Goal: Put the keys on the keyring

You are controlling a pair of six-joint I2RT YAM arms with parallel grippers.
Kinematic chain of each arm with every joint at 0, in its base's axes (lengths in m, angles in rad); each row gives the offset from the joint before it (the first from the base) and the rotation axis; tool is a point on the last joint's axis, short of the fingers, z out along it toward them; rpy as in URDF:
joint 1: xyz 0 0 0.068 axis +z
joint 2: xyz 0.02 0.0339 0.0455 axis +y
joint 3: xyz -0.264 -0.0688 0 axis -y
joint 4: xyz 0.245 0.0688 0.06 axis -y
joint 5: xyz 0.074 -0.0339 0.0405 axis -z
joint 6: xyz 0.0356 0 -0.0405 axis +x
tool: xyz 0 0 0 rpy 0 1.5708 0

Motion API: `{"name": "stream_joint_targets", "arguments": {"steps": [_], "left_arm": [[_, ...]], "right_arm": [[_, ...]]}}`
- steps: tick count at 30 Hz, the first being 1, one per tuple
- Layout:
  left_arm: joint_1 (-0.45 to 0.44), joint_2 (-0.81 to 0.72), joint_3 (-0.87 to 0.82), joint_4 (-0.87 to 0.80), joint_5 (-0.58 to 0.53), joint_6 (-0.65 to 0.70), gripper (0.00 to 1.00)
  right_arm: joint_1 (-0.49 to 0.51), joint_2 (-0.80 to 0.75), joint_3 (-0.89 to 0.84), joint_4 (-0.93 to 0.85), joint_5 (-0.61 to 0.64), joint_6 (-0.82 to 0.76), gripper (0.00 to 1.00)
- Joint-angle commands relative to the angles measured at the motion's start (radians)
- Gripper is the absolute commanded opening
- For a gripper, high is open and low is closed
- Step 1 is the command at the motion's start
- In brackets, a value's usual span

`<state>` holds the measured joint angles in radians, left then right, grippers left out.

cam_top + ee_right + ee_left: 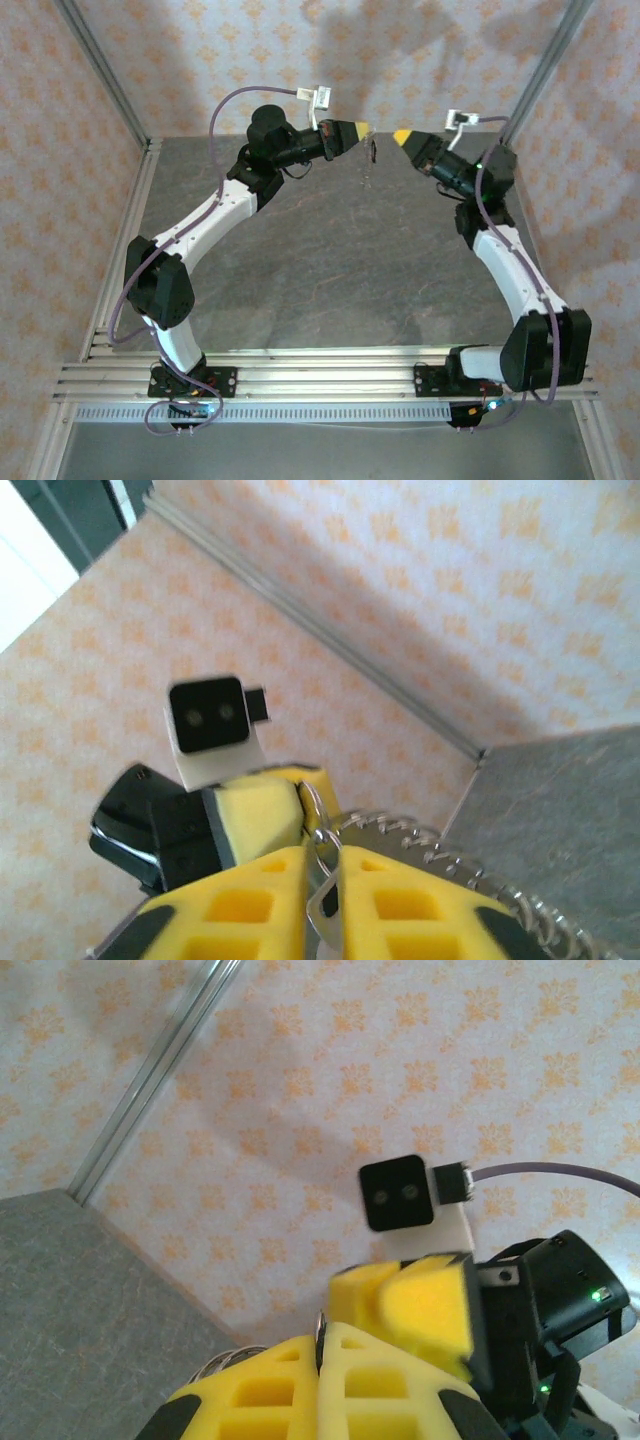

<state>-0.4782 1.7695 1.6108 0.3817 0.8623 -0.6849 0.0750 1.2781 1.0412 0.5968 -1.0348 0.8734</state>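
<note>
Aloft, L fingers [270,1390] clamped on keyring [450,852]; R fingers [410,910] slightly apart, metal bit [322,905] btwn, grip unclear.

Left gripper [322,1348]: 2 yellow latticed fingers pressed together, bottom centre. Silvery coiled keyring [226,1365] just beside them. Right gripper [395,1295], yellow foam tips, just beyond; black square camera [398,1192] above. Grey bench [70,1290], lower left.

Yellow left hand [364,128], yellow right hand [399,135], grey table [330,270], orange-patterned walls [400,50]
</note>
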Motion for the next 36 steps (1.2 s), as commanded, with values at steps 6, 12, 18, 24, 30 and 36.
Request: {"name": "stream_joint_targets", "arguments": {"steps": [6, 12, 18, 24, 30, 36], "left_arm": [[-0.014, -0.040, 0.009, 0.116, 0.006, -0.049, 0.00], [-0.018, -0.039, 0.012, 0.120, 0.007, -0.054, 0.00], [-0.022, -0.038, 0.020, 0.114, 0.004, -0.052, 0.00], [-0.023, -0.035, 0.024, 0.110, 0.004, -0.051, 0.00], [-0.025, -0.029, 0.029, 0.111, 0.001, -0.051, 0.00], [-0.025, -0.028, 0.029, 0.111, -0.002, -0.050, 0.00]], "right_arm": [[-0.016, 0.002, -0.006, 0.134, -0.020, 0.068, 0.41], [0.033, 0.050, 0.007, 0.193, -0.013, 0.095, 0.42], [0.074, 0.063, 0.010, 0.197, -0.006, 0.084, 0.37], [0.083, 0.066, -0.004, 0.208, -0.004, 0.085, 0.30], [0.094, 0.073, -0.006, 0.224, -0.009, 0.094, 0.28], [0.097, 0.075, -0.021, 0.232, -0.016, 0.097, 0.17]]}}
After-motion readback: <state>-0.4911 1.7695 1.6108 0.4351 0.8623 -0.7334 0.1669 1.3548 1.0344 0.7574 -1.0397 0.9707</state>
